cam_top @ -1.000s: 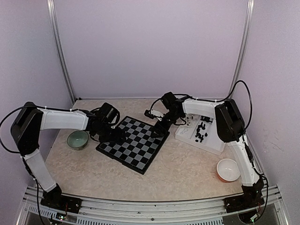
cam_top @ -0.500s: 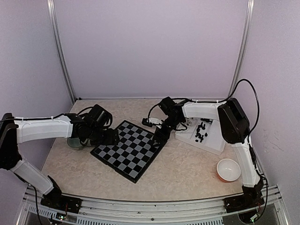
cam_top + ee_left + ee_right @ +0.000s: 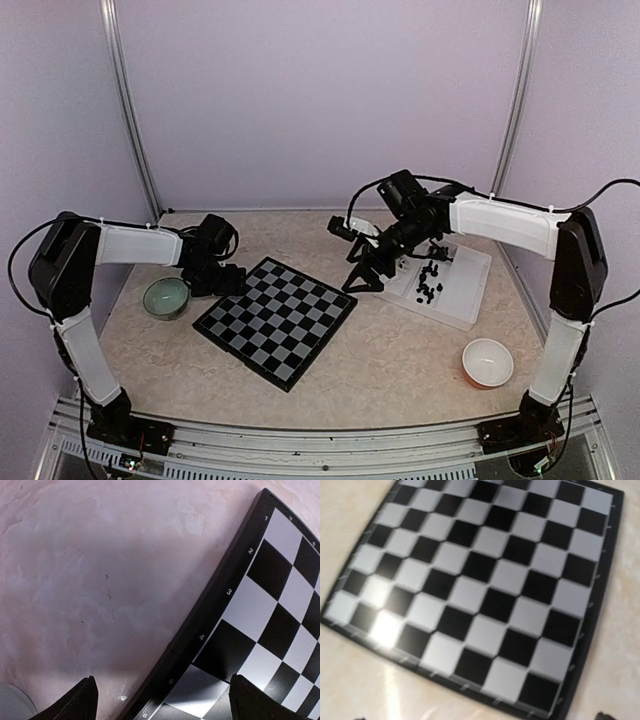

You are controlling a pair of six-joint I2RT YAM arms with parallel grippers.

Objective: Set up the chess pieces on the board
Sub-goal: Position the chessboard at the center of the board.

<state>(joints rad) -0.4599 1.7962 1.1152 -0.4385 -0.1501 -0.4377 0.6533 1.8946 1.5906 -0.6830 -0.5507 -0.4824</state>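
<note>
The board (image 3: 276, 321), black and light grey checks, lies flat and turned diagonally on the table with no pieces on it. The black chess pieces (image 3: 430, 280) lie in a heap in the white tray (image 3: 456, 310) to its right. My left gripper (image 3: 222, 281) is at the board's far left edge. In the left wrist view it (image 3: 165, 706) stands open, low over the numbered border of the board (image 3: 260, 605), holding nothing. My right gripper (image 3: 365, 283) hangs open above the board's right corner. The right wrist view looks down on the board (image 3: 480, 590).
A green bowl (image 3: 165, 297) sits left of the board, close by my left arm. A white bowl with an orange rim (image 3: 487, 362) stands near the front right. The tray lies against the right arm's side of the table.
The board has slid toward the near left and now lies still. Both grippers have opened wider. My right gripper has lifted and drawn back to the right, off the board's corner.
</note>
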